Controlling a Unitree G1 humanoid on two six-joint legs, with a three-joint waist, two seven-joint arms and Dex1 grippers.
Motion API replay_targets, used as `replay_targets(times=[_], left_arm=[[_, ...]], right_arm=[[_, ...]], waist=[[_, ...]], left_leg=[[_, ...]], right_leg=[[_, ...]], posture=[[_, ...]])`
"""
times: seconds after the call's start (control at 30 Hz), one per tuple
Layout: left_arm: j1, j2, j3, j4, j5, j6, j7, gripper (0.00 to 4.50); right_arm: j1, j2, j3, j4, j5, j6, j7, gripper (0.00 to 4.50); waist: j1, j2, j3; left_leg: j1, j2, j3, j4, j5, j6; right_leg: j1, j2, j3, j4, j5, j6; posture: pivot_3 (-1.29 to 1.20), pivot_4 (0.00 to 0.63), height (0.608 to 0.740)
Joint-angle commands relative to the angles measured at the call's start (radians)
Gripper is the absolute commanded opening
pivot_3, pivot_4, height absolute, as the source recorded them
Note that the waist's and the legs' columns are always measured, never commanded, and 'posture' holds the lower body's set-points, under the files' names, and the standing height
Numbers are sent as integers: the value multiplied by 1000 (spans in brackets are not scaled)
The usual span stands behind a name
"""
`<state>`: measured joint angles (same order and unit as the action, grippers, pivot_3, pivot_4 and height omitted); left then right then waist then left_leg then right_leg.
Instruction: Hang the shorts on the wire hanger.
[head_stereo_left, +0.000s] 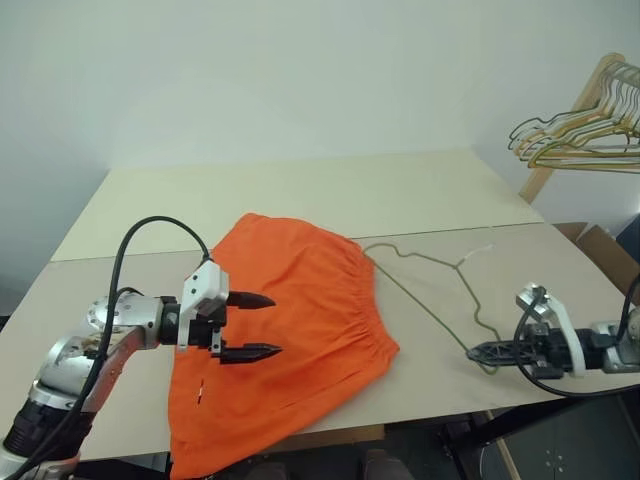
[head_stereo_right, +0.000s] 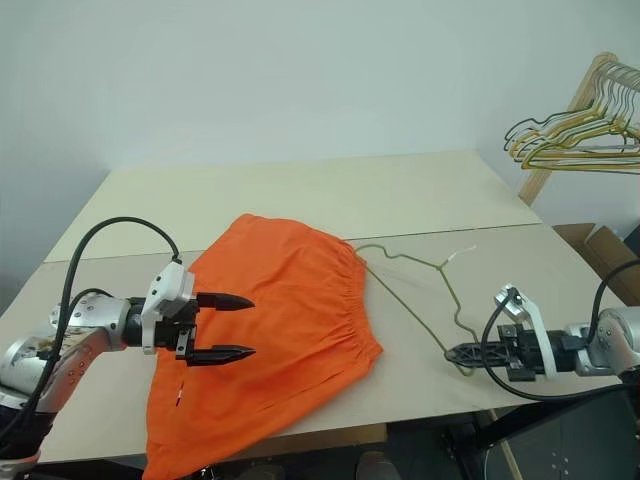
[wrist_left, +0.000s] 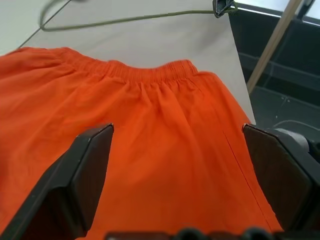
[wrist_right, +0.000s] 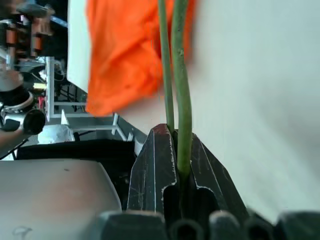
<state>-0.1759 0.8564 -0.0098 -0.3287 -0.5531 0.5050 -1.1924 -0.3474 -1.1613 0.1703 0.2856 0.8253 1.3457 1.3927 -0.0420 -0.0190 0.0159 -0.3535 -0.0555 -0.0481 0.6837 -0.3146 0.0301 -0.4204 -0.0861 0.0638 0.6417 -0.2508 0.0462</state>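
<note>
Orange shorts (head_stereo_left: 285, 340) flat on table; my left pincer (head_stereo_left: 250, 326) spread above them. Right pincer (head_stereo_left: 484, 352) pinches wire hanger (head_stereo_left: 432, 290); hanger seemingly still outside waistband. Next: lift waistband.

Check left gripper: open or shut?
Open. The left gripper hangs over the shorts with its fingers spread wide and nothing between them.

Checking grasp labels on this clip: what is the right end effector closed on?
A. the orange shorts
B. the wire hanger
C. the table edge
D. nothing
B: the right end effector is shut on the wire hanger; the right wrist view shows the wire pinched between its fingers.
</note>
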Motion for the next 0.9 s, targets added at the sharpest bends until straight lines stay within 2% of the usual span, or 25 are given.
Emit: replay_targets(times=[0.03, 0.23, 0.5, 0.9], left_arm=[[-2, 17, -6, -38, 1, -7, -17, 4472], [9, 33, -16, -57, 20, -10, -22, 4472], [27, 49, -20, -67, 42, -21, -31, 4472], [32, 35, -29, -65, 53, -26, -17, 4472]], right_arm=[[-27, -33, 24, 49, -35, -27, 100, 0], [-38, -29, 52, 116, -87, -37, 154, 0], [-12, 24, 46, 105, -116, -30, 127, 0], [31, 41, 7, 108, -111, -35, 113, 0]], waist=[[0, 1, 0], [3, 1, 0], [7, 1, 0], [22, 2, -1]], left_leg=[[0, 0, 0, 0, 0, 0], [0, 0, 0, 1, 0, 0], [0, 0, 0, 1, 0, 0], [0, 0, 0, 1, 0, 0]], right_leg=[[0, 1, 0, 0, 0, 0], [0, 1, 0, 0, 0, 0], [0, 1, 0, 0, 0, 0], [0, 1, 0, 1, 0, 0]], posture=[[-56, 0, 740], [-46, 0, 740], [-43, 0, 740], [-43, 0, 740]])
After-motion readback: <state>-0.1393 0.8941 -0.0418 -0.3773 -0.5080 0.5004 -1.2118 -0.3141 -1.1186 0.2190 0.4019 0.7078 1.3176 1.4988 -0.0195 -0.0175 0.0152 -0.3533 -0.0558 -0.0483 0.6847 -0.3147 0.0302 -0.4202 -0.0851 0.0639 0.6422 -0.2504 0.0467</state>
